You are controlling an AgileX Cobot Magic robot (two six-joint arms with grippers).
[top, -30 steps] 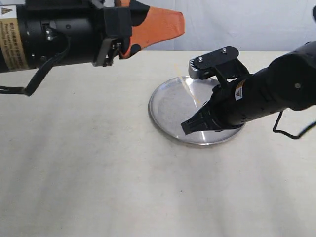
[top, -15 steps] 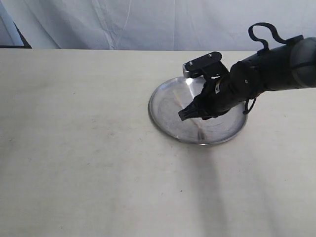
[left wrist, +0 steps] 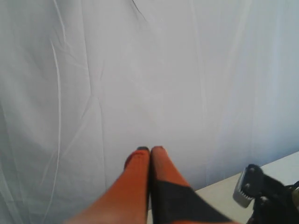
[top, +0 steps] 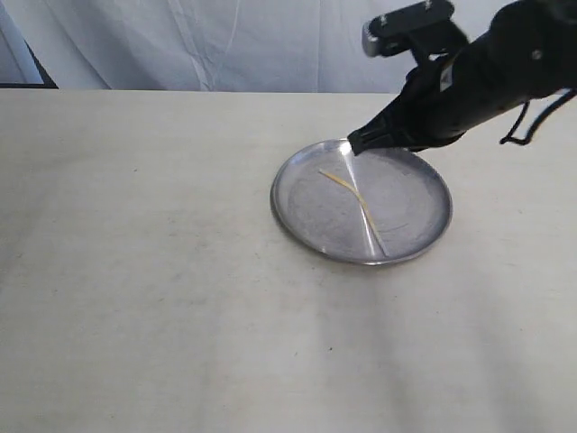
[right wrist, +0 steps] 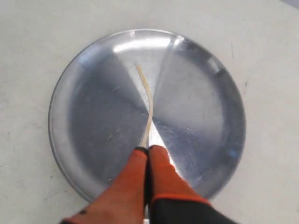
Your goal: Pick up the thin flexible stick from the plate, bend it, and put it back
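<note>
The thin flexible stick (top: 361,200), pale yellow and kinked in the middle, lies on the shiny steel plate (top: 297,203) right of the table's centre. My right gripper (top: 353,144) hangs shut above the plate's far rim, apart from the stick, with nothing between its fingers. From the right wrist the stick (right wrist: 149,100) runs across the plate (right wrist: 93,130) beyond the shut orange fingertips of the right gripper (right wrist: 148,149). The left gripper (left wrist: 150,149) is shut and empty, pointing at a white curtain. It is outside the exterior view.
The plate rests on a beige table (top: 162,298). A white curtain (top: 225,45) hangs behind the table's far edge. A dark corner (top: 18,63) shows at the back left. Part of the right arm (left wrist: 261,191) appears in the left wrist view.
The right gripper has risen off the plate and moved toward its far rim, leaving the kinked stick lying there. The left arm left the exterior view a second ago.
</note>
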